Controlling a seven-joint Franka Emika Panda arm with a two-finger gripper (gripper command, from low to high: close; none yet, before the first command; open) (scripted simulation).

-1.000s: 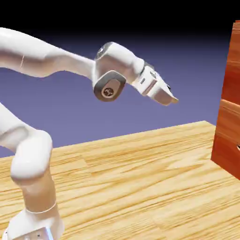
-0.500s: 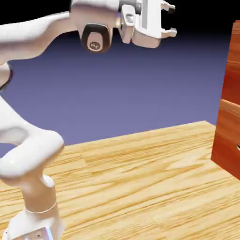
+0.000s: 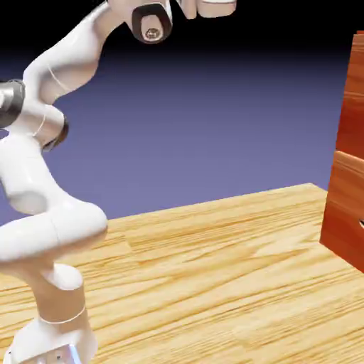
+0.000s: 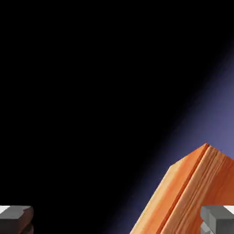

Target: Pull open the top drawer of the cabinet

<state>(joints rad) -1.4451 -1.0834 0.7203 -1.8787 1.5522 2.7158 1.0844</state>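
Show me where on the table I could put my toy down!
The wooden table looks bare in the middle, between the robot arm's base and the cabinet, and back to its far edge. It's crowded at the exterior view's left, under the arm, and at the right, by the cabinet.

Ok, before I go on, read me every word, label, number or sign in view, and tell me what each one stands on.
No text reads clearly anywhere in either view.
Arm's dark round joint cap: a small mark, too small to read.
Arm's base: small marks beside a lit strip, too small to read.
Cabinet: none visible.
Tabletop: wood grain only.
Fingers: none visible.
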